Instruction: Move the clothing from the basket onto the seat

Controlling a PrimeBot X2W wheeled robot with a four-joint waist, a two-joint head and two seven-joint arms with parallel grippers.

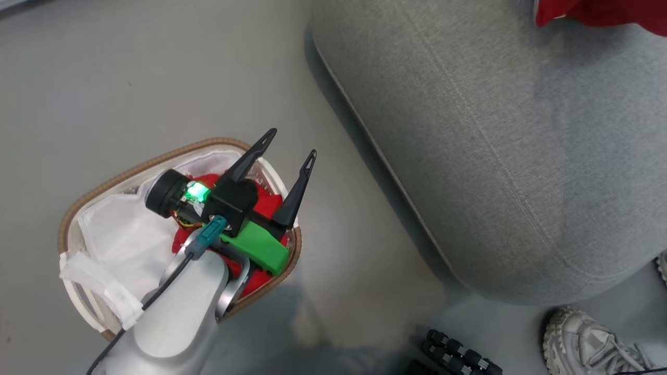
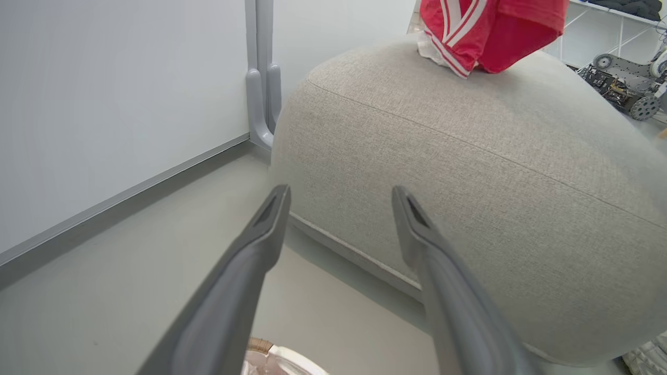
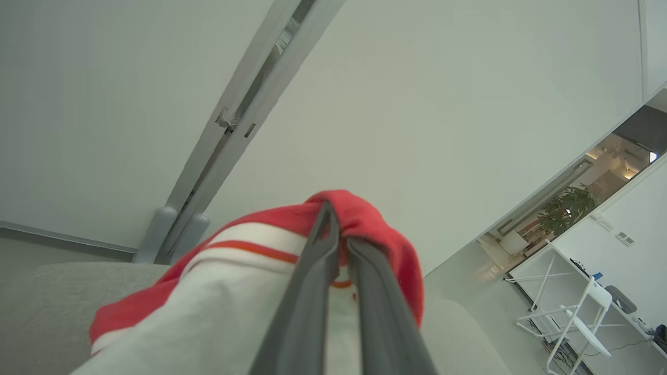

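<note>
Over the seat [image 2: 469,172] the right gripper [image 3: 337,229] clenches one garment [image 3: 383,229]; more clothing [image 1: 267,205] lies in the basket [image 1: 130,169], left gripper [image 1: 291,141] released above

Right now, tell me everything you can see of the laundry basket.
The basket is oval, cream-white plastic by the look of it, with a brown woven rim and a crumpled white fabric liner. It stands upright on the grey floor, left of the seat and apart from it. Red clothing lies inside. The left gripper, fingers open, hangs over its right end.
</note>
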